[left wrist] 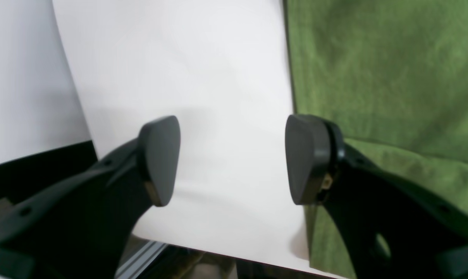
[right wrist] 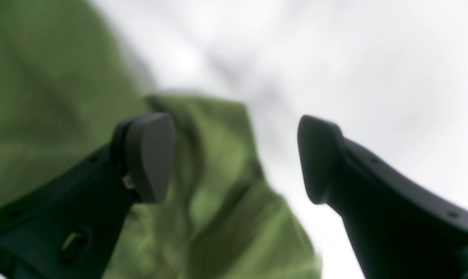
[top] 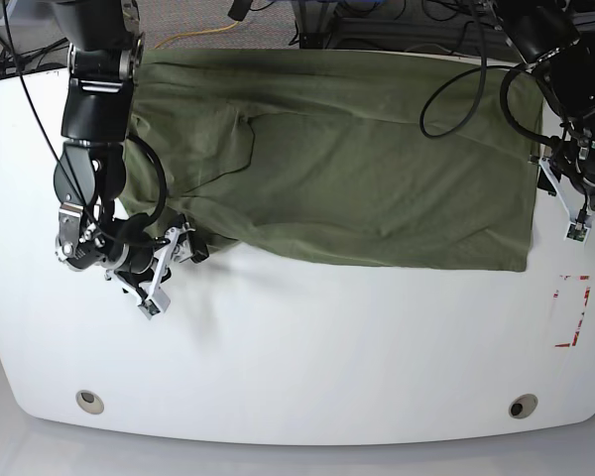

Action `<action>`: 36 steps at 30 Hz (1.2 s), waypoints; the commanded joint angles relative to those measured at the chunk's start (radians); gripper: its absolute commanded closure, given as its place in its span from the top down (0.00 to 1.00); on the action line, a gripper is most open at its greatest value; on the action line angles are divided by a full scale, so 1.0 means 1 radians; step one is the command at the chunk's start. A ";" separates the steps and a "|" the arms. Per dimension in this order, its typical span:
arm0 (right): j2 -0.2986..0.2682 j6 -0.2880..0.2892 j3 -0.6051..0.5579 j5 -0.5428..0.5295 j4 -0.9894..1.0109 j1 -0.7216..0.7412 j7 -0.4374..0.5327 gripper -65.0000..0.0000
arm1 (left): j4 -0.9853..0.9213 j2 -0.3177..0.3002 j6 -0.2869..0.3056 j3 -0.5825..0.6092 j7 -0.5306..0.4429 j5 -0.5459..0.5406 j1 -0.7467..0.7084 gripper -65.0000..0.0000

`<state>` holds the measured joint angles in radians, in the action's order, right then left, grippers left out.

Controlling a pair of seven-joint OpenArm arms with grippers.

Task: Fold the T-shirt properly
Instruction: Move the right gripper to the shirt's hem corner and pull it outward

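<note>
The T-shirt (top: 347,169), olive green, lies spread across the far half of the white table (top: 307,357), its near hem running left to right and one sleeve bunched at the base view's left.

Nearest to me in the base view, I note two round fittings in the table's near edge and a red marking (top: 572,310) at the right; neither wrist view shows these.

The right wrist view is heavily blurred. I can make out the right gripper (right wrist: 236,159) with its jaws spread wide and nothing between them; a crumpled fold of green fabric sits below and beside one finger (right wrist: 150,155), apparently clear of it. Contact cannot be confirmed at this sharpness.

The left wrist view is sharper. The left gripper (left wrist: 232,159) stands partly open over bare table, holding nothing. The shirt's straight side edge runs just beside one finger (left wrist: 307,159), which partly hides it.

In the base view both grippers are small; their jaw spacing is unreadable there.
</note>
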<state>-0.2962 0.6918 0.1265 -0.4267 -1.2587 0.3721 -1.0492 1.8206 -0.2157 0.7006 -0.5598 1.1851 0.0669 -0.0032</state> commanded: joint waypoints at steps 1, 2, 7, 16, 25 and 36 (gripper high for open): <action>-0.013 0.006 0.003 -0.024 0.096 0.054 0.065 0.74 | 0.018 -0.014 -0.002 -0.003 -0.014 -0.003 0.024 0.61; -0.013 0.006 0.002 -0.024 0.139 0.066 0.086 0.74 | 0.018 -0.014 -0.002 -0.003 -0.014 -0.003 0.024 0.61; -0.014 0.006 0.002 -0.024 0.227 0.080 0.117 0.74 | 0.017 -0.015 -0.002 -0.003 -0.014 -0.003 0.025 0.61; 0.013 0.006 0.002 -0.004 0.228 0.009 0.166 0.64 | 0.012 -0.017 -0.002 -0.003 -0.014 -0.003 0.025 0.61; 0.065 0.006 0.008 0.160 0.150 0.011 0.191 0.00 | 0.011 -0.017 -0.002 -0.003 -0.014 -0.003 0.025 0.61; 0.061 0.006 0.003 0.167 0.023 0.117 0.191 0.00 | 0.011 -0.017 -0.002 0.002 -0.014 -0.003 0.025 0.61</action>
<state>-0.2245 0.6968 0.1265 -0.2432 -1.2160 0.4519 -0.8783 1.8164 -0.2146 0.6998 -0.5560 1.1816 0.0635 0.0086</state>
